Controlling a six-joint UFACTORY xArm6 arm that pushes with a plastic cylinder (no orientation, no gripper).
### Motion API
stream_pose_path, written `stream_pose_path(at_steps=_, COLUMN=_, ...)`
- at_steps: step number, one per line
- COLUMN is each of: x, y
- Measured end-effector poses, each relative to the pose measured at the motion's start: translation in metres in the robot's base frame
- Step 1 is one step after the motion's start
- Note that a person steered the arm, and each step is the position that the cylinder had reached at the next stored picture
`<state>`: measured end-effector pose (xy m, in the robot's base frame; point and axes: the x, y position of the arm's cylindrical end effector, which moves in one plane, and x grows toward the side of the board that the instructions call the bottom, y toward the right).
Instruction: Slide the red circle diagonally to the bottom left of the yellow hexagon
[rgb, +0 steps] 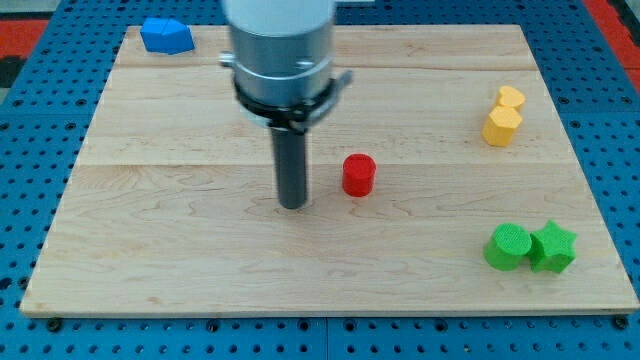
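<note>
The red circle (358, 175) stands near the middle of the wooden board (180, 270). My tip (293, 205) rests on the board just to the left of the red circle and slightly lower, with a small gap between them. A yellow hexagon (501, 127) sits at the view's right, touching a second yellow block (511, 98) just above it. The red circle lies far to the left of the yellow hexagon and somewhat lower.
A green circle (508, 246) and a green star (553, 246) sit side by side at the lower right. A blue block (166, 36) lies at the board's top left corner. The arm's grey body (282, 50) hangs over the upper middle.
</note>
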<state>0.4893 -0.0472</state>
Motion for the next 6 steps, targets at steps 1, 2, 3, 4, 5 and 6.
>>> stream_pose_path(at_steps=1, x=-0.043, y=0.010)
stream_pose_path(at_steps=2, x=-0.033, y=0.068)
stream_pose_path(at_steps=3, x=0.016, y=0.117)
stream_pose_path(at_steps=4, x=0.001, y=0.117)
stream_pose_path(at_steps=5, x=-0.040, y=0.107)
stream_pose_path(at_steps=6, x=-0.044, y=0.120)
